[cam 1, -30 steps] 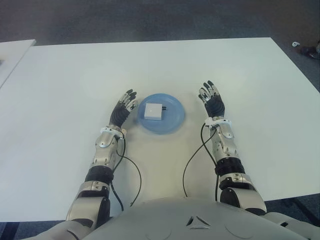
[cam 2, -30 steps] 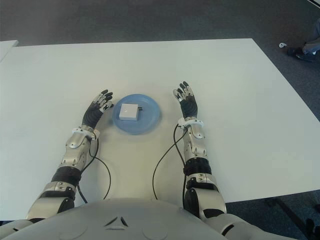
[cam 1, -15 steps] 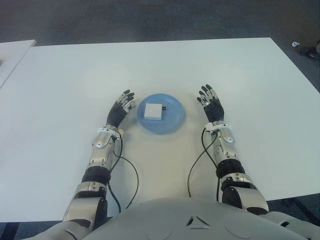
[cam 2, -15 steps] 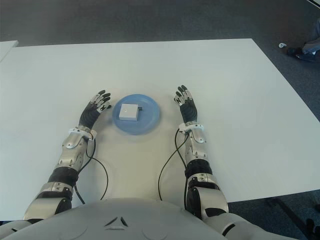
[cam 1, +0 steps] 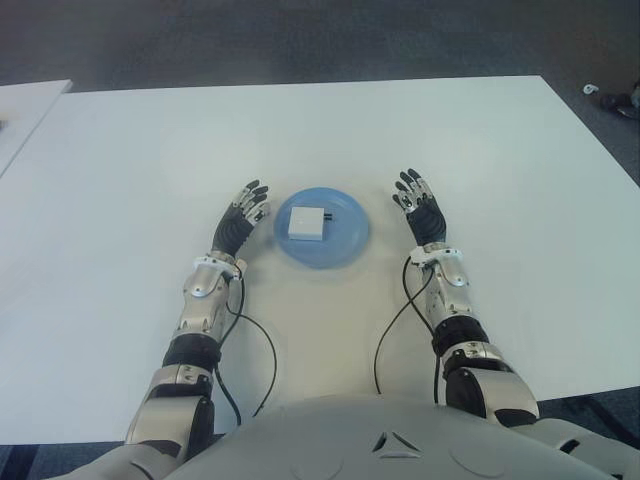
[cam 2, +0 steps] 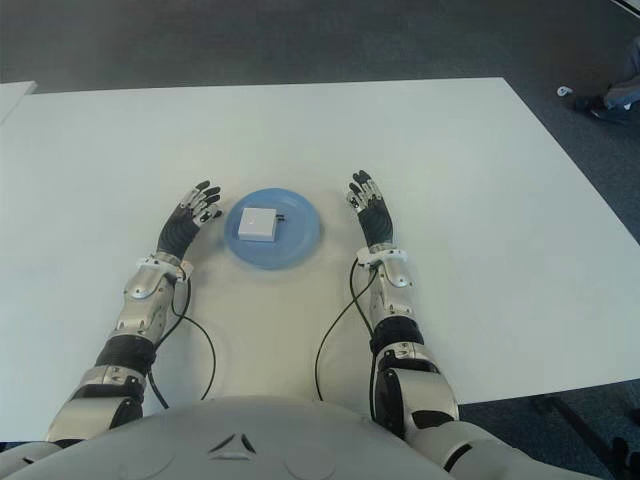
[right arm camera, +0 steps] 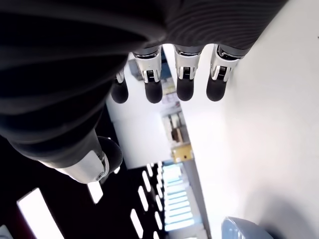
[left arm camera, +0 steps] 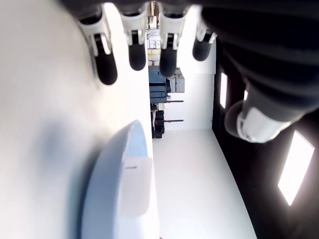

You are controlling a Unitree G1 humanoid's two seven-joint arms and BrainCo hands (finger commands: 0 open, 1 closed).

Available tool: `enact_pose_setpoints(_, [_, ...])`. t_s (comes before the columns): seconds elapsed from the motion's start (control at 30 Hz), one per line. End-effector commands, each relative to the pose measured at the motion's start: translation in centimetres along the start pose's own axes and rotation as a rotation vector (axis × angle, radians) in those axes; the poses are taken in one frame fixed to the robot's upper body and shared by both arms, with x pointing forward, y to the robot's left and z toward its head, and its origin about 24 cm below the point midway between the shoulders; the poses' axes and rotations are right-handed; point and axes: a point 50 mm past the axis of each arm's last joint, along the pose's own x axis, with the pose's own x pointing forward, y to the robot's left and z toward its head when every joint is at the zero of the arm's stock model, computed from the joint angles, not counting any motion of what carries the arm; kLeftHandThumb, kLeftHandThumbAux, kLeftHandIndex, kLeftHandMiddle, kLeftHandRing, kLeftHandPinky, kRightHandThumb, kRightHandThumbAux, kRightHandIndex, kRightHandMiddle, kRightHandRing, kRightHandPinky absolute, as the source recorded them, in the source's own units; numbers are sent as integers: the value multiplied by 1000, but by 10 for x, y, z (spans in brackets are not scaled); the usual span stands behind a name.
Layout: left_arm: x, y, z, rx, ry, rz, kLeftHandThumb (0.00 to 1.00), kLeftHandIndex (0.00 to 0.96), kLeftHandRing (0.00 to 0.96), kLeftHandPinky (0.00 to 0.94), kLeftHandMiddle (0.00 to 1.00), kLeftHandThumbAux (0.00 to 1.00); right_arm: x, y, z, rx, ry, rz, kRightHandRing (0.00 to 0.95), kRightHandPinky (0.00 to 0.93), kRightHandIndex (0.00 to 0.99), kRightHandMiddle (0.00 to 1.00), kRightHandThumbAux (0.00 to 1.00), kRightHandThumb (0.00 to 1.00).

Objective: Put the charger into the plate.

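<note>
A white square charger (cam 1: 306,222) lies flat inside the round blue plate (cam 1: 346,240) at the middle of the white table (cam 1: 320,130). My left hand (cam 1: 240,218) is just left of the plate, fingers stretched out and holding nothing. My right hand (cam 1: 420,205) is a little to the right of the plate, fingers also spread and empty. The left wrist view shows the charger (left arm camera: 135,186) on the plate (left arm camera: 102,194) beyond my extended fingers (left arm camera: 135,52). In the right wrist view only the plate's rim (right arm camera: 244,228) shows past my straight fingers (right arm camera: 184,79).
Black cables (cam 1: 262,345) trail from both wrists across the table toward my body. A second white table's corner (cam 1: 25,105) shows at the far left. Dark carpet lies beyond the table's far edge, and a person's shoe (cam 2: 605,102) shows at the far right.
Both hands have drawn back slightly toward my body, the left away from the plate, the right slightly nearer to it. The charger has stayed in the plate.
</note>
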Motion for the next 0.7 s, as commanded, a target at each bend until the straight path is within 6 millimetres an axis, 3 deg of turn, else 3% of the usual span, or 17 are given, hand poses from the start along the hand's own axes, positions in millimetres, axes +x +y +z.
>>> enact_pose_setpoints(0.03, [-10,-1,-17,-12,70,49,0,43,114,89,137,551,-23,-6,-36,-18,181,-33,46,30,25,79,639,86])
enact_pose_setpoints(0.7, [-11,-6,-17,-4,-13,259,9,0,2,18,10,608,-27,-13,-45,-143,269,-26,23,9,0,44,635,86])
